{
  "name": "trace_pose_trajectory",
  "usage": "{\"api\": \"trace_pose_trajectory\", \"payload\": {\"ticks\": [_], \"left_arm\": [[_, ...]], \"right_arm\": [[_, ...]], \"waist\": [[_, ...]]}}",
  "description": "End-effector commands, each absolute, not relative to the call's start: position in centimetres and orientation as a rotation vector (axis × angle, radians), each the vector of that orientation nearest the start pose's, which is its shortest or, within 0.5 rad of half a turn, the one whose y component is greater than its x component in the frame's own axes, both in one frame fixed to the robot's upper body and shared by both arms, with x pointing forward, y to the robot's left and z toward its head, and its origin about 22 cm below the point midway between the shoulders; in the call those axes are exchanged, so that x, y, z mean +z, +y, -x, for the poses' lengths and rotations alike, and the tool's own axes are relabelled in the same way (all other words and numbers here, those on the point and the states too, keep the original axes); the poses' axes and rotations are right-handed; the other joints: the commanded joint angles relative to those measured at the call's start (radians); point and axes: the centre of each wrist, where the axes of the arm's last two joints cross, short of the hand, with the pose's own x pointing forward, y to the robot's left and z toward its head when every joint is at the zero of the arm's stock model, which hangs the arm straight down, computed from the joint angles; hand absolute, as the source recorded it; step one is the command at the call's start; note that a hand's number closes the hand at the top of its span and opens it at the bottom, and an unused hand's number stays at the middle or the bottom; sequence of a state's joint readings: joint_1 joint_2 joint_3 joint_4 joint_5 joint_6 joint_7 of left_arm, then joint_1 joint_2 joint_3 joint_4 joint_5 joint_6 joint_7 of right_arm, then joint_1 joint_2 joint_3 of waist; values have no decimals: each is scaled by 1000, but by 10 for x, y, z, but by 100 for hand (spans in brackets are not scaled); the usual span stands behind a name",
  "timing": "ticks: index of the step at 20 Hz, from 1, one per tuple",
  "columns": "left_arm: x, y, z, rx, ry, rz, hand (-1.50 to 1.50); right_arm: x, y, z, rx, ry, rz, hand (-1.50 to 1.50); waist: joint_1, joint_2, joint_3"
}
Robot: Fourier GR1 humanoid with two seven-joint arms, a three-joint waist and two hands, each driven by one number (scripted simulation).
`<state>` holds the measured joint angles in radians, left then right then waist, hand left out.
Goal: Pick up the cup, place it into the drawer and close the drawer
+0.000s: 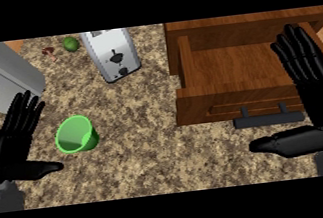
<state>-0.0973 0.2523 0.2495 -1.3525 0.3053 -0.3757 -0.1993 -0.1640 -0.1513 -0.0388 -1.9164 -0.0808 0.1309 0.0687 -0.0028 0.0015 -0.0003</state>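
The green cup [76, 134] stands upright on the counter [154, 147], just right of the open left hand [9, 148]. The right hand [315, 93], fingers straight, hovers over the open wooden drawer [227, 68] on the right.

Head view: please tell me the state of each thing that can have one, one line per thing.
Drawer: pulled open, nothing visible inside.
Cup: standing upright on the counter, not held.
Toaster: flat on the counter, slots empty.
Left hand: open, holding nothing.
Right hand: open, holding nothing.
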Motion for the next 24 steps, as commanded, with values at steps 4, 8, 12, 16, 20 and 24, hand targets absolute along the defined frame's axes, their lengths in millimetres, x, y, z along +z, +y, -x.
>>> {"api": "trace_pose_trajectory", "payload": {"ticks": [4, 8, 12, 16, 20, 24], "left_arm": [[-42, 363, -268, 4, -1671, 108, -150], [-77, 359, -259, 29, -1626, 109, -150], [-85, 381, -265, 19, -1617, 88, -150], [-113, 380, -251, 9, -1619, 60, -150], [-120, 381, -256, 15, -1620, 50, -150], [-135, 379, -237, 28, -1649, 70, -150]], "right_arm": [[132, -248, -257, 264, -2008, -55, -150], [161, -239, -266, 266, -2007, -65, -150], [158, -249, -276, 258, -2011, -74, -150], [118, -250, -272, 280, -1997, -58, -150], [160, -250, -282, 278, -2006, -57, -150], [152, -258, -266, 291, -1998, -73, -150]], "waist": [[-3, 0, 0], [-6, 1, -1], [-4, 1, -1], [-10, 4, -1], [-16, 6, -3], [-19, 6, -3]]}}
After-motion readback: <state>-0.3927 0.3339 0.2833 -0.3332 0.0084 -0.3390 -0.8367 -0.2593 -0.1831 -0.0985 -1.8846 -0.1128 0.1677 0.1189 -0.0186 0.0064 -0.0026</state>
